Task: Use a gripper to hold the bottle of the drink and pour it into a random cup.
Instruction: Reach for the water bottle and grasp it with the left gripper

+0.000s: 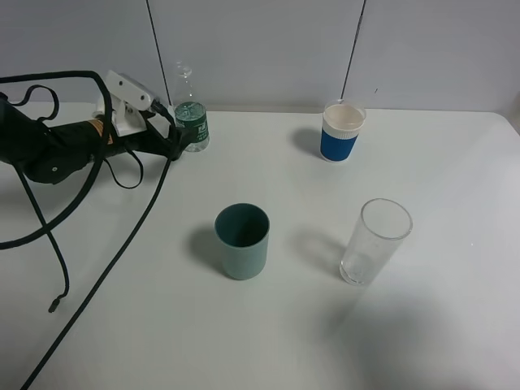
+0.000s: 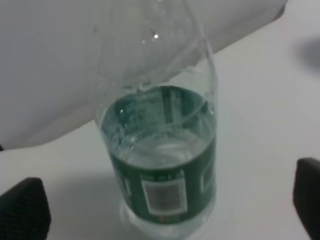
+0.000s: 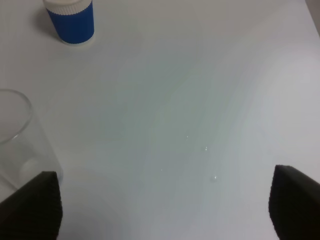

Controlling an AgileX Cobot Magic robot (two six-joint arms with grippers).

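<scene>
The bottle of the drink (image 1: 192,122), clear with a green label, stands upright at the table's back left by the wall. My left gripper (image 1: 175,141) is level with its lower half and just to its left. In the left wrist view the bottle (image 2: 165,165) sits midway between the two dark fingertips (image 2: 22,210), and the left gripper (image 2: 165,207) is open and not touching it. The teal cup (image 1: 242,241) stands empty near the table's middle. Over bare table, the right gripper (image 3: 162,205) is open with nothing between its fingers; it is out of the high view.
A white cup with a blue sleeve (image 1: 341,132) stands at the back, right of centre. A tall clear glass (image 1: 374,242) stands right of the teal cup and close to the right gripper's finger (image 3: 30,205). Black cables (image 1: 106,260) trail across the table's left side.
</scene>
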